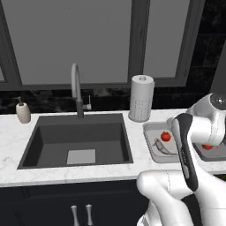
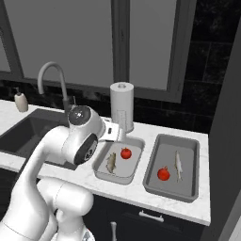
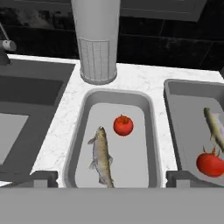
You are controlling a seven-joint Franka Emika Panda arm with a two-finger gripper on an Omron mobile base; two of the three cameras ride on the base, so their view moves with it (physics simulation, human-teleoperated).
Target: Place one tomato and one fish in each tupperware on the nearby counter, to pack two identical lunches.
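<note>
While paper towel roll (image 3: 96,41) stands behind lighter tupperware (image 3: 78,131), sink (image 1: 48,132) beside.

no text, label, brand or number can be read anywhere in these views. the soap bottle (image 1: 23,112) and paper towel roll (image 1: 141,98) carry no readable print

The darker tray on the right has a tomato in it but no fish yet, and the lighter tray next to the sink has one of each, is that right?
Not quite. The darker tray already holds a fish beside its tomato, as the right base view shows. The lighter tray next to the sink does hold one tomato and one fish.
</note>
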